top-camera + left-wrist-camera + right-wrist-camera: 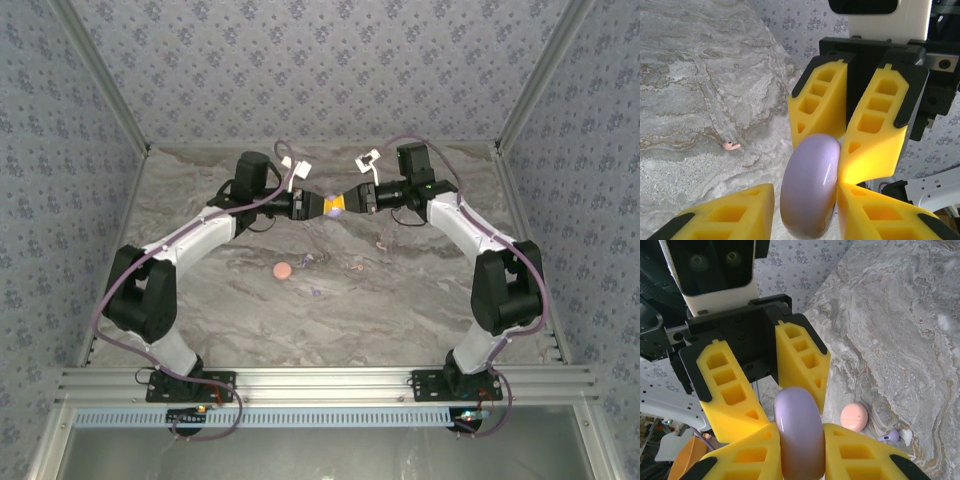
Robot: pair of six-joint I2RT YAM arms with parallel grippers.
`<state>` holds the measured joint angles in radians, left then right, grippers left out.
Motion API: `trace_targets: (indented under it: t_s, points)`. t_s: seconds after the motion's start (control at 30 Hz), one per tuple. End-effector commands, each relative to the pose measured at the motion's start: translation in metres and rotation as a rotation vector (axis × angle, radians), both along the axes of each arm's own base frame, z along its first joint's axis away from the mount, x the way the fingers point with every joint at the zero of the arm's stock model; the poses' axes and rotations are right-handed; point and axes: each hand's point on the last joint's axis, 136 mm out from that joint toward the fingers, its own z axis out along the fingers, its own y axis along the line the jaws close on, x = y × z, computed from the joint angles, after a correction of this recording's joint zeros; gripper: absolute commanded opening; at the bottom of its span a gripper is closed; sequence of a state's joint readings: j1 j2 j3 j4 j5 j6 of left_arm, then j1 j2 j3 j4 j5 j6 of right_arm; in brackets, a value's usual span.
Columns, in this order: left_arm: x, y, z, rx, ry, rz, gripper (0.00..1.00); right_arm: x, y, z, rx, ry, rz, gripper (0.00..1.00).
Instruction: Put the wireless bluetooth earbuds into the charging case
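A lilac-purple round charging case point(335, 206) hangs edge-on above the table's back middle, where both grippers meet. My right gripper point(800, 432) is shut on it, both yellow fingers pressed to its flat faces. My left gripper point(807, 187) straddles the case's point(810, 185) other half: one finger touches it, and a thin gap shows at the other finger point(735, 215). A pink earbud point(730, 145) lies on the marble. A lilac earbud point(888, 436) lies near a shut pink case point(854, 416). From above, the pink case point(283, 270) sits left of centre, with tiny specks point(321, 293) near it.
The marble table point(420, 300) is boxed in by patterned walls and aluminium posts point(525, 90). Purple cables run along both arms. Another speck point(380, 243) lies under the right arm's wrist.
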<state>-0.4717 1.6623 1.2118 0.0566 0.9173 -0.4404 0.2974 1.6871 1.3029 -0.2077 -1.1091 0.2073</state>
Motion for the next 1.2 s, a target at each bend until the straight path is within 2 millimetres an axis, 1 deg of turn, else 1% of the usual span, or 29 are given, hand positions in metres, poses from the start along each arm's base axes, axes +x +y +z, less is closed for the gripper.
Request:
trace_targets:
  t_s: [0.0, 0.13, 0.57, 0.7, 0.83, 0.87, 0.93, 0.97, 1.0, 1.03, 1.1, 1.17]
  points:
    - [-0.011, -0.002, 0.011, -0.030, -0.034, -0.050, 0.38, -0.004, 0.003, 0.015, 0.024, -0.028, 0.036, 0.19]
    - [-0.012, -0.002, 0.010, -0.032, -0.031, -0.050, 0.40, -0.005, 0.004, 0.017, 0.028, -0.027, 0.041, 0.19]
    - [-0.013, -0.007, 0.012, -0.059, -0.030, -0.064, 0.39, -0.013, 0.011, 0.015, 0.028, -0.018, 0.081, 0.20]
    - [-0.015, -0.008, 0.013, -0.063, -0.032, -0.072, 0.30, -0.015, 0.011, 0.015, 0.028, -0.019, 0.086, 0.20]
    - [-0.015, -0.010, 0.012, -0.060, -0.035, -0.071, 0.15, -0.016, 0.013, 0.015, 0.021, -0.022, 0.085, 0.22]
    - [-0.014, -0.010, 0.011, -0.054, -0.033, -0.065, 0.13, -0.015, 0.012, 0.014, 0.013, -0.023, 0.077, 0.24]
    - [-0.011, -0.009, 0.007, -0.037, -0.032, -0.046, 0.12, -0.012, 0.010, 0.013, -0.012, -0.032, 0.045, 0.30]
    - [-0.010, -0.008, 0.006, -0.030, -0.035, -0.041, 0.12, -0.011, 0.008, 0.011, -0.027, -0.035, 0.029, 0.34]
    - [-0.010, -0.007, 0.006, -0.025, -0.043, -0.035, 0.12, -0.009, 0.006, 0.010, -0.041, -0.040, 0.010, 0.40]
    - [-0.009, -0.006, 0.006, -0.014, -0.049, -0.029, 0.11, -0.008, 0.003, 0.010, -0.056, -0.048, -0.012, 0.43]
    - [-0.008, -0.004, 0.007, 0.004, -0.074, -0.020, 0.13, -0.006, -0.003, 0.010, -0.087, -0.066, -0.053, 0.49]
    - [-0.006, -0.002, 0.008, 0.027, -0.114, -0.005, 0.15, -0.005, -0.010, 0.009, -0.135, -0.087, -0.098, 0.52]
